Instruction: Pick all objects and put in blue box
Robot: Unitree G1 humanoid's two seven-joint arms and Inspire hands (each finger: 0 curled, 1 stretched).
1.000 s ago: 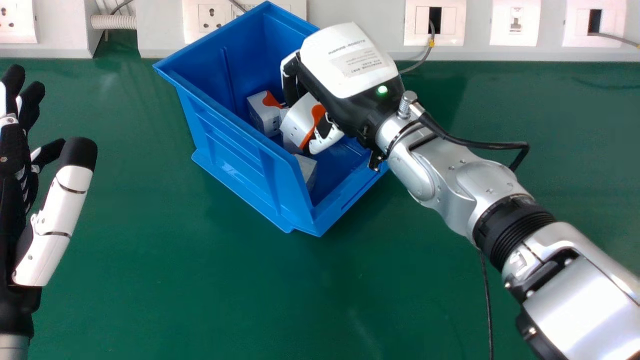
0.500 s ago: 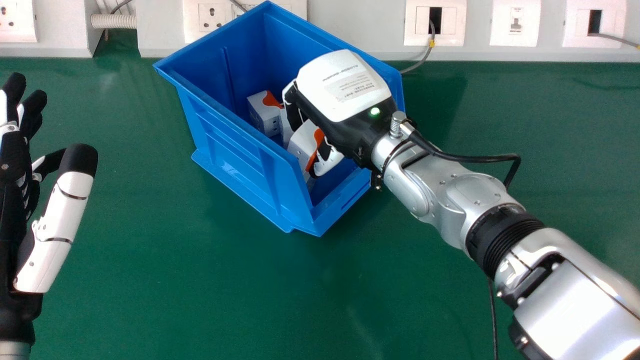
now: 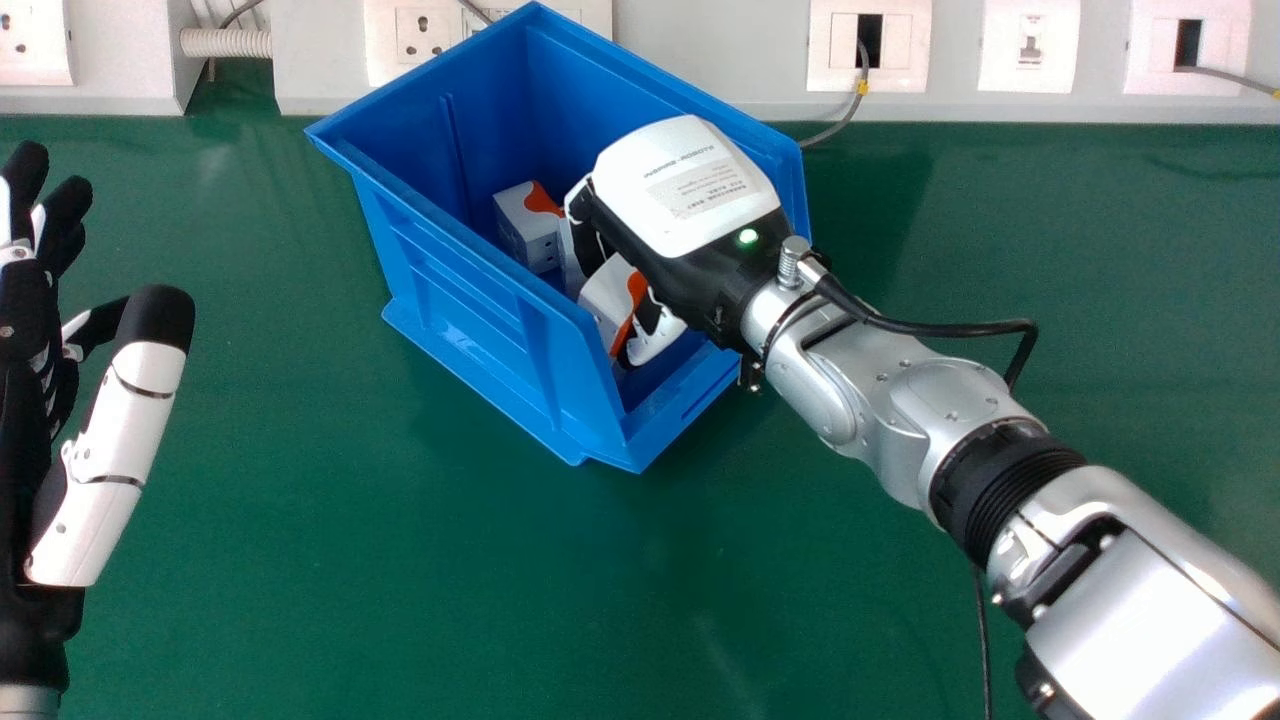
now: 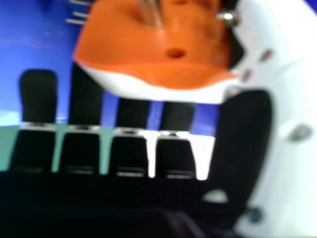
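An open-topped blue box (image 3: 470, 290) stands askew near the back edge of the green counter (image 3: 300, 560). Inside, by its left wall, lies a boxy white-and-orange adapter (image 3: 527, 228) with socket holes. A second adapter (image 3: 604, 296), metal-pinned, tilts in the right fingers (image 3: 590, 238), nearer the box's front corner.

It is bright in the head view. The green table (image 3: 300, 550) has soft, pale shiny spots, and a dim shadow lies beside the blue box (image 3: 480, 330), on the view's right. Inside, the box is darker low down. The silver forearm (image 3: 1140, 600) shines almost white on top (like a spoon in the sun), and a tiny green light (image 3: 748, 236) glows on the right hand (image 3: 690, 185). In the right hand view, the orange and white block (image 4: 158, 54) looks fuzzy, white bits glare, and the bottom is very dark.
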